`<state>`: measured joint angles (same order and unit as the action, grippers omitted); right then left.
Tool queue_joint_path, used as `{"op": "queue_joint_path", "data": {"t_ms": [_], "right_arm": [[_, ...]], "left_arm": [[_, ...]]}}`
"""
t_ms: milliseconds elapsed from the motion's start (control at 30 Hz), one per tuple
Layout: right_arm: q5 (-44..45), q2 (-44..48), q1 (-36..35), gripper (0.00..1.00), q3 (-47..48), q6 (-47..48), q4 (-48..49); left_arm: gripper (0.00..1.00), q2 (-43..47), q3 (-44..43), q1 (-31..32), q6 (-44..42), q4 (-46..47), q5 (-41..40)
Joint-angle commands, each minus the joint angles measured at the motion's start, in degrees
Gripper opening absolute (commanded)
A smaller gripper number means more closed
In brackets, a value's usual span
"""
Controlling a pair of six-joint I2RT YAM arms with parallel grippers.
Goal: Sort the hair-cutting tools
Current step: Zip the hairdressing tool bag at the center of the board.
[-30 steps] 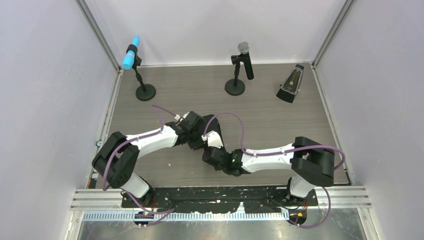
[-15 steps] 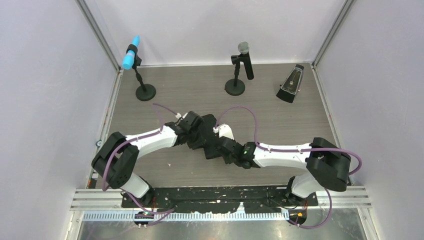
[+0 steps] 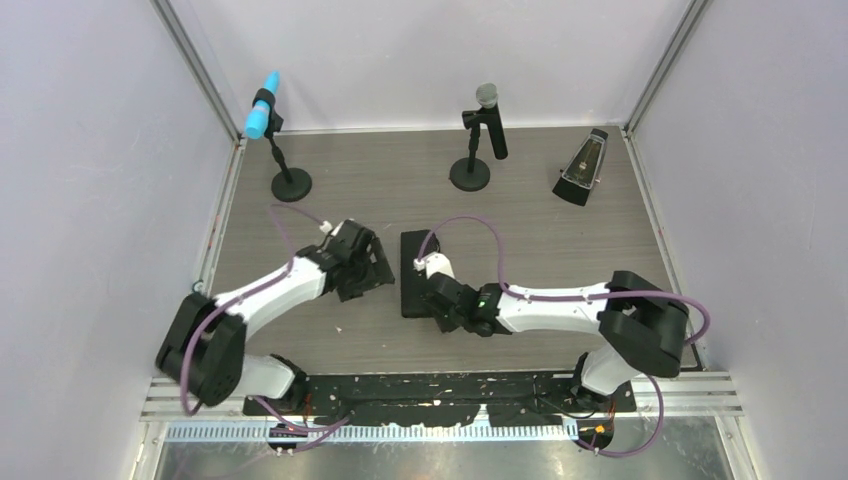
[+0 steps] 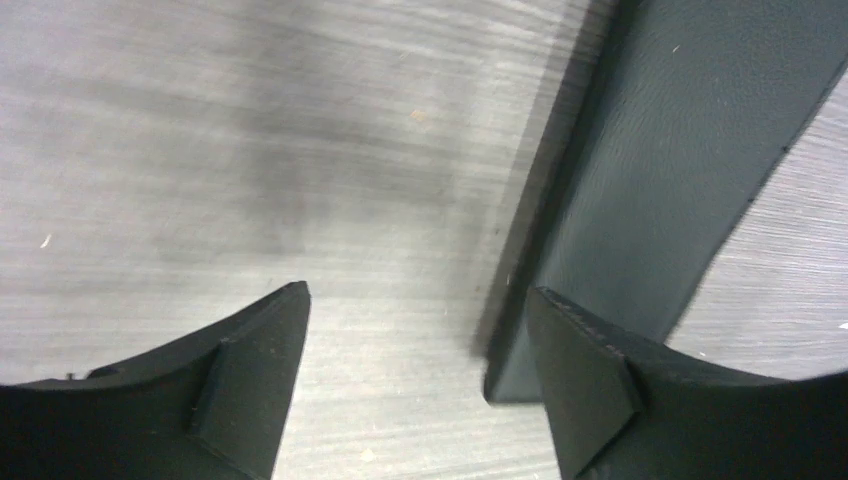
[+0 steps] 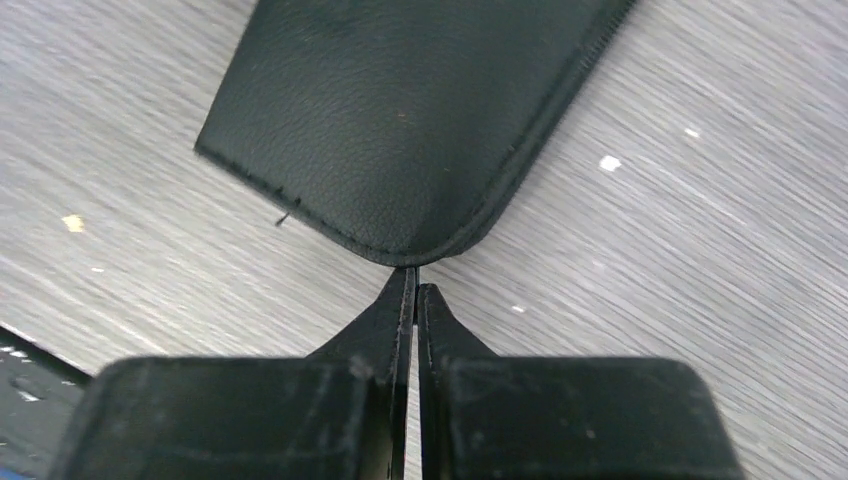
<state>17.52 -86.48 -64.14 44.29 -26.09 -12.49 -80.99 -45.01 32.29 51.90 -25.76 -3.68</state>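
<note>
From above, the left gripper [image 3: 372, 268] is seen spread open, the black case [image 3: 416, 262] just right of it. Left wrist: the case [image 4: 680, 150] is seen ahead-right of the fingers [image 4: 250, 360]. Right wrist: the right gripper [image 5: 415, 285] is clenched, tips against the case's corner. The hair-cutting tools cannot be seen.

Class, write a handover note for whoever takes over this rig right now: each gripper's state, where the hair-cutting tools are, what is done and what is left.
Left gripper: open and empty, over bare table just left of the black case.
Right gripper: shut, tips at the case's rounded near corner; nothing shows between the fingers.
Tools: no hair-cutting tools show in any view. The case lies flat and looks closed, so its contents cannot be seen.
Done: nothing sorted, as far as the views show.
Left: probably open the case, find the tools, then sort them.
</note>
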Motion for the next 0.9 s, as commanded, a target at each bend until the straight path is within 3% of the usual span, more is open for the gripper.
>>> {"op": "queue_joint_path", "data": {"t_ms": [0,133,267,467,667,767,867], "right_arm": [[-4.1,-4.2,-2.6,0.05,6.7,-2.3,5.1],[-5.8,-7.7,-4.4,0.05,10.6,-3.1,7.9],[-6.9,-10.2,-5.0,0.05,12.7,-3.4,9.6],[-7.5,-11.9,-5.1,0.05,13.2,-3.9,10.8],[-7.0,-11.8,-5.1,0.05,12.5,-4.1,11.0],[-6.1,-11.2,-5.0,0.05,11.9,-3.7,10.6],[-2.8,-9.9,-5.0,0.05,10.0,-2.9,9.3]], "left_arm": [[0.86,12.8,7.3,-1.0,8.1,-0.8,-2.9],[0.87,22.5,15.6,-1.1,15.0,1.5,-1.5],[0.83,26.6,20.9,-1.0,18.6,6.3,2.8],[0.73,23.1,25.1,-0.7,24.1,18.0,8.9],[0.63,18.9,24.6,2.0,25.3,20.6,10.2],[0.49,18.7,25.3,2.2,25.9,20.3,9.7],[0.26,19.4,24.9,2.2,25.5,17.3,7.8]]}}
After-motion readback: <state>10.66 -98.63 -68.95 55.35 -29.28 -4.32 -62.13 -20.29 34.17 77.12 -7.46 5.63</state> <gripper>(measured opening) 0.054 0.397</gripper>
